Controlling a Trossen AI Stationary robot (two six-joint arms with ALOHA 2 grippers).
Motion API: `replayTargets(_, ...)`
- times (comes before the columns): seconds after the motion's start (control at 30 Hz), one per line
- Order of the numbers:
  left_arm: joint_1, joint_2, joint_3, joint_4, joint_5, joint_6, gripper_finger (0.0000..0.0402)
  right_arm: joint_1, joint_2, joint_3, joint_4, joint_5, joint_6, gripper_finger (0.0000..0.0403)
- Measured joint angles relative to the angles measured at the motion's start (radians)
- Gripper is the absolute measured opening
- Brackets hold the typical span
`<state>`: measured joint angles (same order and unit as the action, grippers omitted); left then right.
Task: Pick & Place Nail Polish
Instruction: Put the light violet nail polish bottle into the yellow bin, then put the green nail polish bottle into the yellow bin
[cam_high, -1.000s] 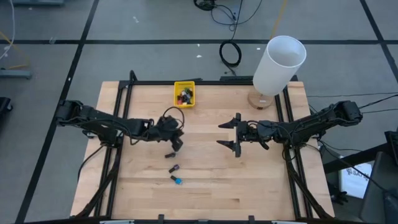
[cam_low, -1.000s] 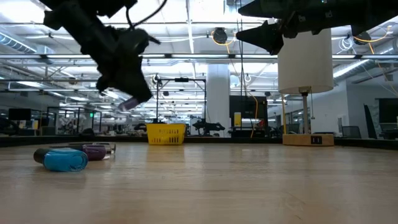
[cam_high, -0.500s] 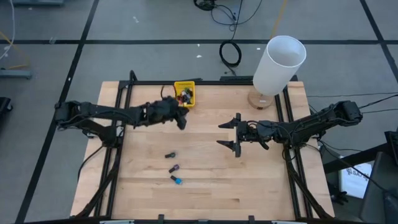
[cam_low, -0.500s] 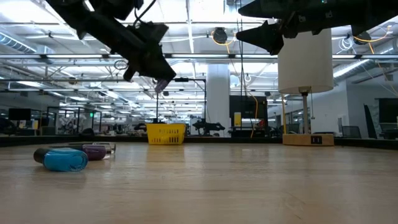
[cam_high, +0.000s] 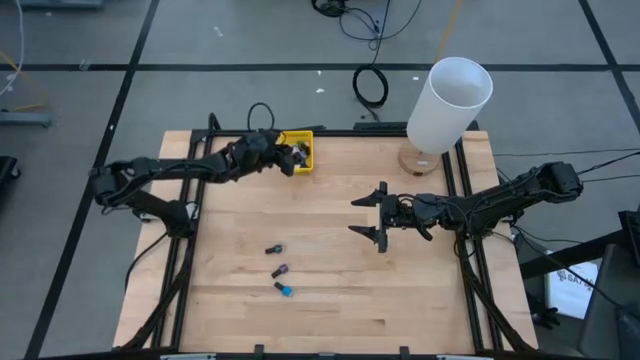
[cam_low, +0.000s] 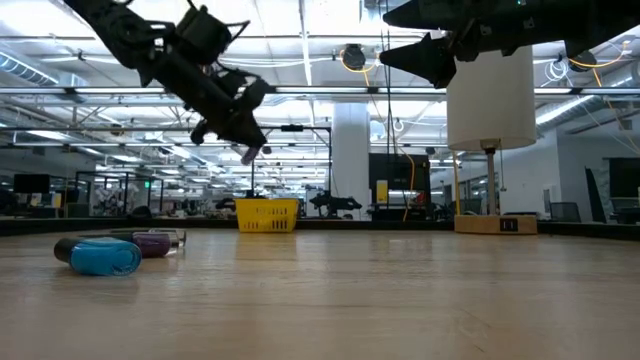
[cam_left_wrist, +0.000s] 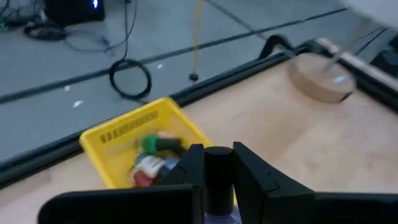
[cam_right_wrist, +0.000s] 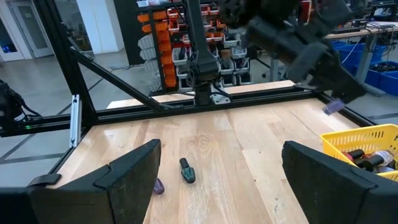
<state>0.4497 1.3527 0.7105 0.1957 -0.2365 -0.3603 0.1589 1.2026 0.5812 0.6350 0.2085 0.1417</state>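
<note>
Nail polish (cam_left_wrist: 219, 171) (clamped in left pincer (cam_high: 291, 160)) carried to yellow bin (cam_high: 296, 150).

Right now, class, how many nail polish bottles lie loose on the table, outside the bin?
3, in a short diagonal line near the table's middle: dark green, purple, blue.

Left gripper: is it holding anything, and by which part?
The left gripper is shut on a nail polish bottle, clamped at its dark cap, above the yellow bin. The right gripper holds nothing.
</note>
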Motion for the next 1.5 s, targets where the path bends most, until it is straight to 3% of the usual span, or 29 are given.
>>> replayTargets(0.57,0.096,0.272,0.000,0.237,0.036,0.018,0.0038,-0.002,0.000,0.000,-0.020,0.004,-0.005,0.0320)
replayTargets(0.77,0.113,0.297,0.000,0.236,0.027,0.019,0.0065,-0.002,0.000,0.000,-0.024,0.004,-0.015,0.0320)
replayTargets(1.33,0.109,0.297,0.000,0.247,0.028,0.042,0.0073,-0.002,0.000,0.000,-0.027,0.004,-0.016,0.0320)
replayTargets(1.5,0.109,0.297,0.000,0.246,0.046,0.042,0.0114,-0.002,0.000,0.000,-0.027,0.004,-0.016,0.0320)
